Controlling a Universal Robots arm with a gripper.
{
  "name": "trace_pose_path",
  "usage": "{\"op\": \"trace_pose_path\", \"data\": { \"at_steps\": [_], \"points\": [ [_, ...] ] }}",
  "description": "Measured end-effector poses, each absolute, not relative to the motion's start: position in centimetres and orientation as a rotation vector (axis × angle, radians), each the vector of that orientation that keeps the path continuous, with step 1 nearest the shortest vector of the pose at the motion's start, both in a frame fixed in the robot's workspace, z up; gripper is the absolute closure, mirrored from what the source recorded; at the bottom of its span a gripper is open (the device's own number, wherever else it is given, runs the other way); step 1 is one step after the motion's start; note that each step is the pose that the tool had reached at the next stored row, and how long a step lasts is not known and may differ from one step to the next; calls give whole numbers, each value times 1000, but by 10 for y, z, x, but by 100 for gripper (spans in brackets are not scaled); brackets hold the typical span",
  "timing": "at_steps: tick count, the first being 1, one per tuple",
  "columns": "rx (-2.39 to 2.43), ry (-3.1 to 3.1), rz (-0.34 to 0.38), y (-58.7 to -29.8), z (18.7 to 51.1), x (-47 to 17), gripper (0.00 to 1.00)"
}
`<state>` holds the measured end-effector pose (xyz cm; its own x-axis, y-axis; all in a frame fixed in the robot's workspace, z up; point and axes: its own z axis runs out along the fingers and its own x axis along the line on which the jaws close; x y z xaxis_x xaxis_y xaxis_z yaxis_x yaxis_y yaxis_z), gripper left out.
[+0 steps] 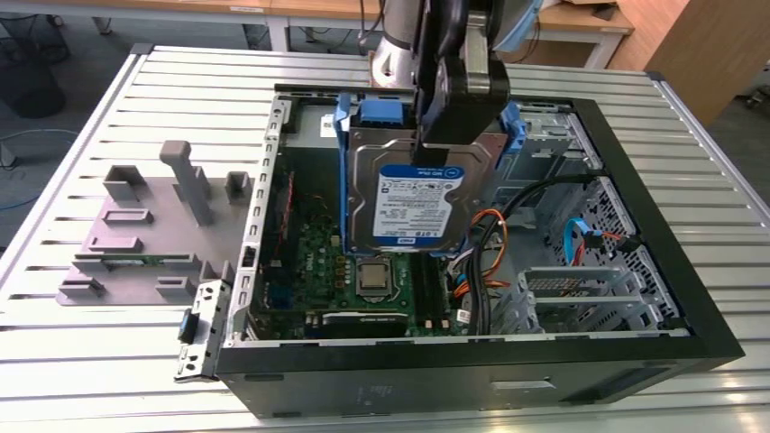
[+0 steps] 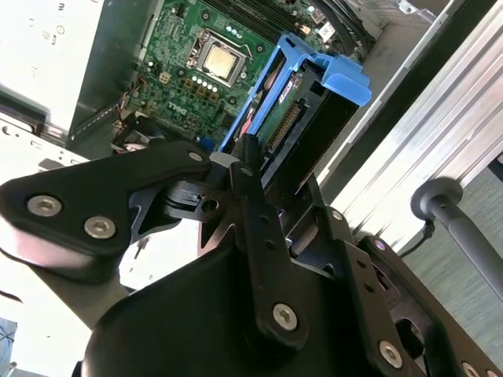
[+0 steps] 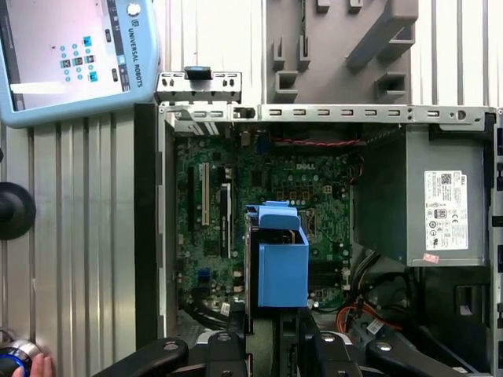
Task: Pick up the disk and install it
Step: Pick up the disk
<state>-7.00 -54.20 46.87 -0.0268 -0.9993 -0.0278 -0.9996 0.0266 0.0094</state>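
Over the motherboard (image 1: 319, 262), fingers (image 2: 255, 204) clamp the disk (image 1: 416, 198) upright; lower edge free.

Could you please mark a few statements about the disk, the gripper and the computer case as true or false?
1. The gripper is shut on the disk, holding it over the open computer case. True.
2. A grey fixture sits on the table at the exterior view's left of the case. True.
3. The disk lies flat on the table. False: it hangs in the gripper above the motherboard.
4. The disk's carrier frame is red. False: it is blue.
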Motion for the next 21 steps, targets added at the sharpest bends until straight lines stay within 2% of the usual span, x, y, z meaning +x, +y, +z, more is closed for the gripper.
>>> {"op": "trace_pose_path", "data": {
  "at_steps": [21],
  "points": [
    [-2167,2256,41,-547,467,-48,65]
  ]
}}
